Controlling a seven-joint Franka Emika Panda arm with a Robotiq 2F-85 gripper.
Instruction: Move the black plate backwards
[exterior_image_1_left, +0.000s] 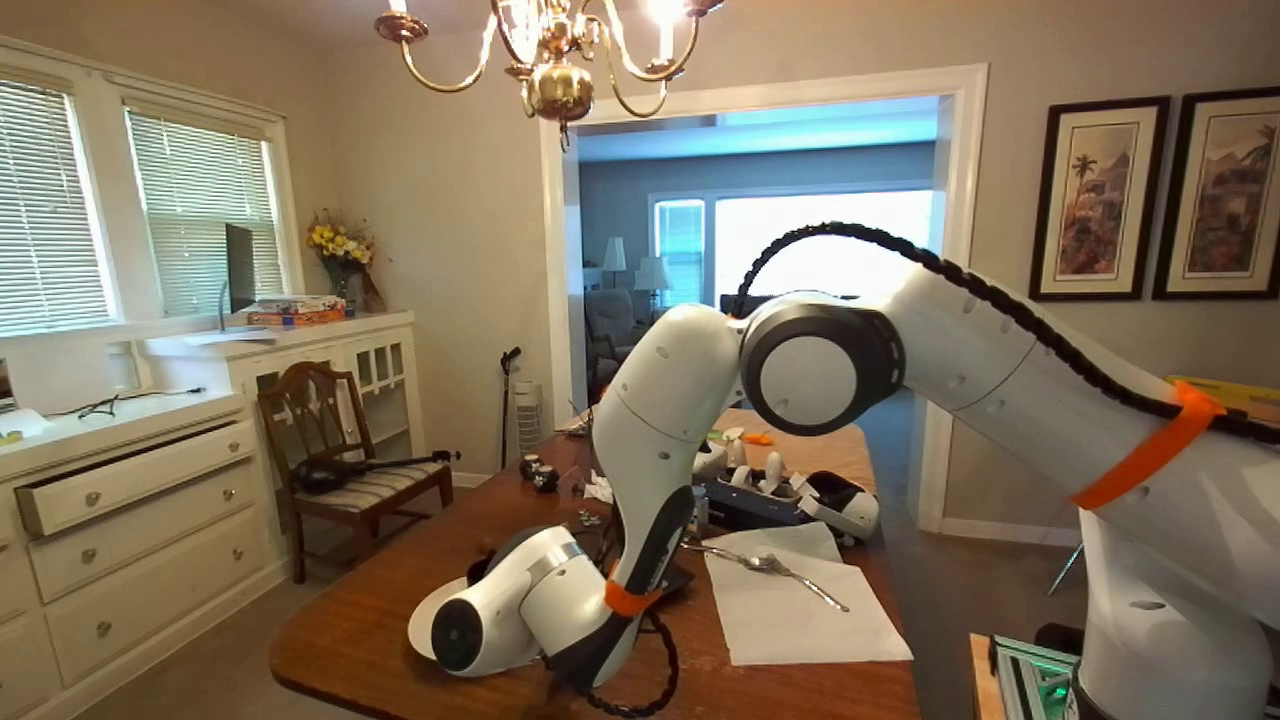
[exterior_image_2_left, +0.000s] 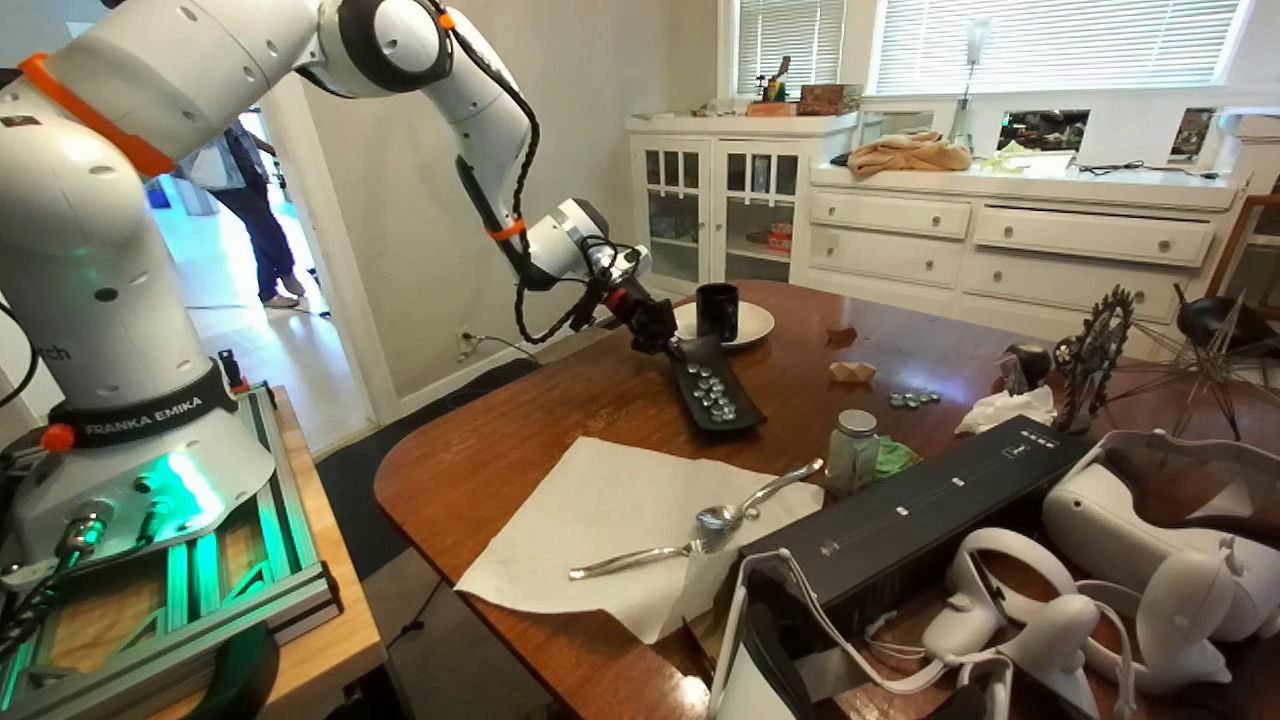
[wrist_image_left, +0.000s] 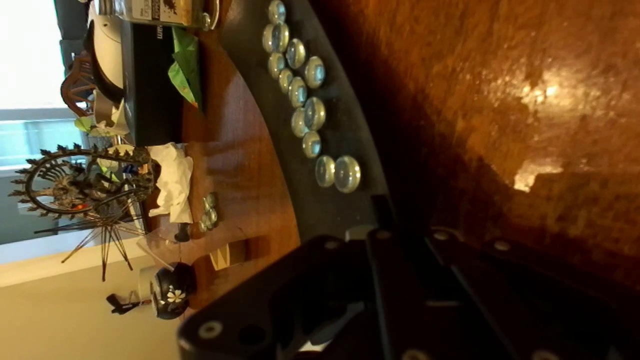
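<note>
The black plate (exterior_image_2_left: 704, 358) is a long flat tray with several clear glass beads on it, lying on the wooden table in an exterior view. It runs up the middle of the wrist view (wrist_image_left: 330, 210), beads along it. An exterior view shows only a dark corner of it (exterior_image_1_left: 678, 578) beside the arm. My gripper (exterior_image_2_left: 676, 348) is at the plate's end near the round white plate. In the wrist view the fingers (wrist_image_left: 392, 220) are close together at the plate's edge, one inside the rim and one outside, apparently pinching it. The outer fingertip is lost in shadow.
The round white plate (exterior_image_2_left: 757, 326) with a black mug (exterior_image_2_left: 717, 312) stands just beyond the black plate. A white napkin (exterior_image_2_left: 570, 530) with cutlery lies on the robot's side. A glass jar (exterior_image_2_left: 853, 452), a long black box (exterior_image_2_left: 920, 520) and a paper boat (exterior_image_2_left: 852, 372) stand around.
</note>
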